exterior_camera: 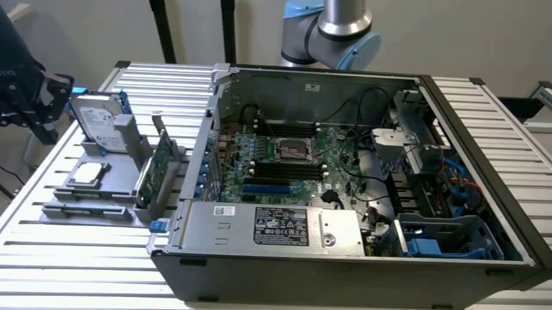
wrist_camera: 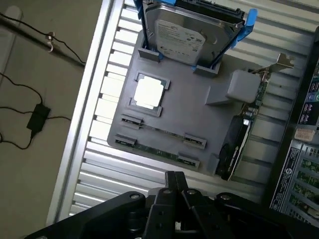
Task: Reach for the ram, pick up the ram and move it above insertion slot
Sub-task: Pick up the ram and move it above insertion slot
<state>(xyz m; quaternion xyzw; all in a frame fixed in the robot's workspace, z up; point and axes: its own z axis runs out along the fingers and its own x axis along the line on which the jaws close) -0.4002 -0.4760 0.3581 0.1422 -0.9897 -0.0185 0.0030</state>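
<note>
Two thin green ram sticks stand on edge in the grey holder (wrist_camera: 199, 117), one (wrist_camera: 162, 131) behind the other (wrist_camera: 155, 150), each held between small end clips. My gripper (wrist_camera: 175, 180) hovers above the table just short of the nearer stick, its fingers pressed together and holding nothing. In the exterior view the gripper (exterior_camera: 41, 126) hangs at the far left, above and beside the holder (exterior_camera: 108, 177). The black memory slots (exterior_camera: 289, 169) sit on the motherboard inside the open computer case (exterior_camera: 345, 258), well off to the exterior view's right of the gripper.
The holder also carries a silver hard drive with blue rails (wrist_camera: 187, 35), a square processor (wrist_camera: 148, 92) and an upright green expansion card with a bracket (wrist_camera: 244, 124). The case wall (exterior_camera: 203, 161) stands between holder and motherboard. Cables lie on the floor (wrist_camera: 37, 117).
</note>
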